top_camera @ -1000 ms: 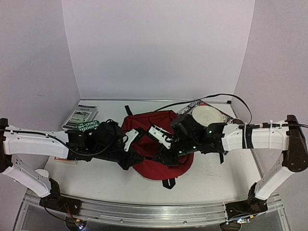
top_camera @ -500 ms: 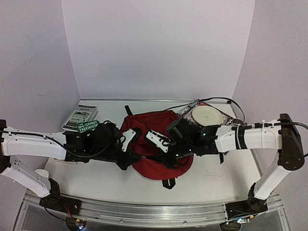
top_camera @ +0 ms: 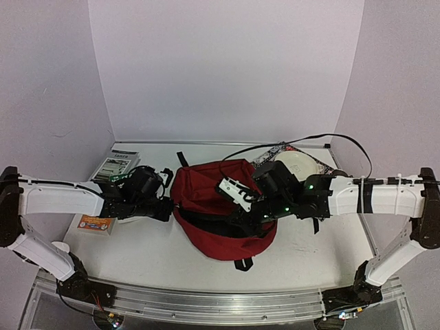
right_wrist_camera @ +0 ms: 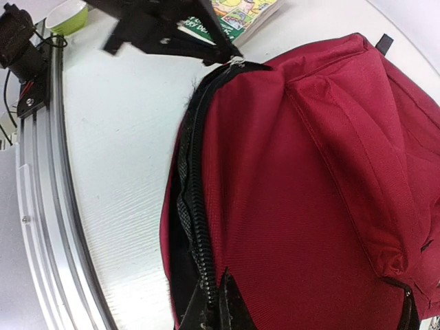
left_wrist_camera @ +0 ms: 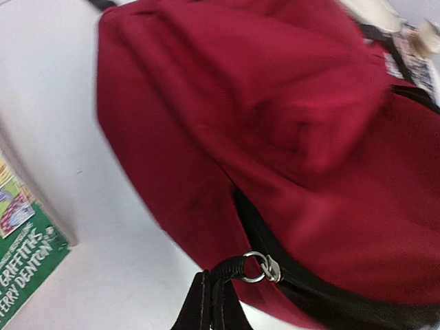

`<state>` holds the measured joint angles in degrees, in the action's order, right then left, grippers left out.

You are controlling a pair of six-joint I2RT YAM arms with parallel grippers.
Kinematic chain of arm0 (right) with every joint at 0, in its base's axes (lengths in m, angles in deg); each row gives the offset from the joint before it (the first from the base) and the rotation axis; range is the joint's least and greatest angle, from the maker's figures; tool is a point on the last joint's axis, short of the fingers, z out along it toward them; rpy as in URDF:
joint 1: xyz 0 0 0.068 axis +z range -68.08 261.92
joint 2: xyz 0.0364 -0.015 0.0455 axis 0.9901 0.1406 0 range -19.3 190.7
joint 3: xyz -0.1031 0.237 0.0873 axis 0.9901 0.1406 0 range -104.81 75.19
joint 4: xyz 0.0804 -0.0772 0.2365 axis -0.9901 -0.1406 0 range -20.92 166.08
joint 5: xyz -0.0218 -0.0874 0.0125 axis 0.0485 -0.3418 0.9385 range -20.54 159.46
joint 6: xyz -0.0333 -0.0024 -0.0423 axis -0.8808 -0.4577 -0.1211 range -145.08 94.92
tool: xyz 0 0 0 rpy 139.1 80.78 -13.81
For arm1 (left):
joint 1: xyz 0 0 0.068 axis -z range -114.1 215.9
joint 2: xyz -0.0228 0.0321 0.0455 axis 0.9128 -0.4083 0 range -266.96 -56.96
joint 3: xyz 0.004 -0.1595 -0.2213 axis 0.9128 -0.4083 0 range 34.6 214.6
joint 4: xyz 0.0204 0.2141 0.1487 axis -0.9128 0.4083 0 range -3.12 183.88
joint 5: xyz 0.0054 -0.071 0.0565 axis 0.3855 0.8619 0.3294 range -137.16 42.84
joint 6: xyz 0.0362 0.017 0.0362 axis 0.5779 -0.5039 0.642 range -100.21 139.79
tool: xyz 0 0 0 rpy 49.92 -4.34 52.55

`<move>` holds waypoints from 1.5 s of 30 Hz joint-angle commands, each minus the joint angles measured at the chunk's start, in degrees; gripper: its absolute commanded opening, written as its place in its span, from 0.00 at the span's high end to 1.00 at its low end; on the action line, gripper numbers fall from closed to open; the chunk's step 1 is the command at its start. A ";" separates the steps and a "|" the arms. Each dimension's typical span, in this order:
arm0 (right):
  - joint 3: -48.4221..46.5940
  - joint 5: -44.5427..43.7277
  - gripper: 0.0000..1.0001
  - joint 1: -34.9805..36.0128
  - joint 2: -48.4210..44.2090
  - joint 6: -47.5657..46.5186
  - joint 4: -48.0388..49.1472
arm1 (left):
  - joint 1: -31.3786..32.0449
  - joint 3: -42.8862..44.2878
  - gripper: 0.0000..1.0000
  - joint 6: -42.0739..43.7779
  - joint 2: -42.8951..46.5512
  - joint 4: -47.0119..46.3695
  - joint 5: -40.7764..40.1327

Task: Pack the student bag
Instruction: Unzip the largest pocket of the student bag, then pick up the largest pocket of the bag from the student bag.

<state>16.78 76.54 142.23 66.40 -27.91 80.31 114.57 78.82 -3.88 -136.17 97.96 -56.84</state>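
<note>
Though barely visible, left jaws clamped on zipper pull [left_wrist_camera: 260, 267], right jaws on student bag [top_camera: 227, 237] edge.

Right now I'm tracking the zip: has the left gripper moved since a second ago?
Yes: the left gripper has shifted left, toward the booklet.

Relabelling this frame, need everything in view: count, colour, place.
backpack: 1, dark red, table centre, zip partly open
plate: 1, white, far right
patterned cloth: 1, black and white, under the plate
booklet: 1, grey and white, far left
green book: 1, green, beside the booklet
small book: 1, orange, left of the backpack
cup: 1, pale, near-left edge
cable: 1, black, arcing over the far right
table: 1, white
left gripper: 1, black, shut on the zip pull
right gripper: 1, black, shut on the backpack's zip edge
</note>
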 commanded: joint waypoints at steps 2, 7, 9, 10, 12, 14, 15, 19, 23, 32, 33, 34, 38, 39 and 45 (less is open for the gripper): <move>-0.26 4.31 1.00 0.21 -4.35 1.20 -3.44 | -5.28 -1.31 1.00 -3.36 -5.18 2.36 -10.26; -3.01 4.15 1.00 0.22 -3.38 1.17 -3.44 | -6.65 0.16 1.00 -3.45 -8.63 1.15 -10.95; -4.41 2.65 1.00 0.19 -2.46 0.86 -3.44 | -6.73 1.14 0.98 -2.46 -8.84 -0.04 -10.66; -5.19 1.24 1.00 0.17 -1.96 0.69 -3.45 | -6.75 1.47 0.96 -2.08 -8.68 -0.55 -10.48; -6.75 -2.35 1.00 0.21 -1.14 0.18 -3.44 | -6.76 2.23 0.89 -1.59 -8.01 -1.11 -10.06; -8.69 -6.83 1.00 0.47 -0.49 -0.99 -3.23 | -6.85 2.76 0.80 -1.39 -6.81 -1.23 -9.34; -9.46 -9.35 1.00 0.66 -0.29 -1.82 -3.14 | -6.91 2.92 0.76 -1.39 -6.22 -1.20 -8.76; -12.74 -17.70 1.00 1.29 0.75 -6.44 -1.54 | -6.93 2.55 0.51 -1.92 -2.98 -1.16 -6.34; -14.91 -24.63 1.00 1.83 2.67 -11.68 1.49 | -6.93 1.56 0.32 -2.72 0.57 -0.86 -4.41; -19.71 -44.41 1.00 3.60 9.70 -26.38 18.20 | -12.40 2.09 0.12 -4.59 3.15 1.96 -0.44; -20.35 -46.44 1.00 3.58 10.66 -27.29 20.65 | -13.44 2.08 0.11 -4.99 3.17 2.18 0.26; -20.96 -47.32 1.00 3.58 11.43 -28.07 22.61 | -14.44 2.06 0.11 -5.28 3.23 2.29 1.34; -26.30 -46.27 1.00 3.58 15.52 -28.82 23.13 | -15.39 2.64 0.11 -5.64 3.27 2.04 5.95; -27.88 -46.50 1.00 3.58 16.86 -28.64 22.27 | -15.44 2.73 0.11 -5.55 3.41 2.05 6.55; -41.83 -43.84 1.00 1.80 26.09 -21.71 6.83 | -15.54 -0.06 0.08 -7.17 6.26 2.44 6.00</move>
<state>-12.51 32.74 145.45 86.93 -54.94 95.21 99.22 79.26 -8.98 -133.73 100.38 -51.51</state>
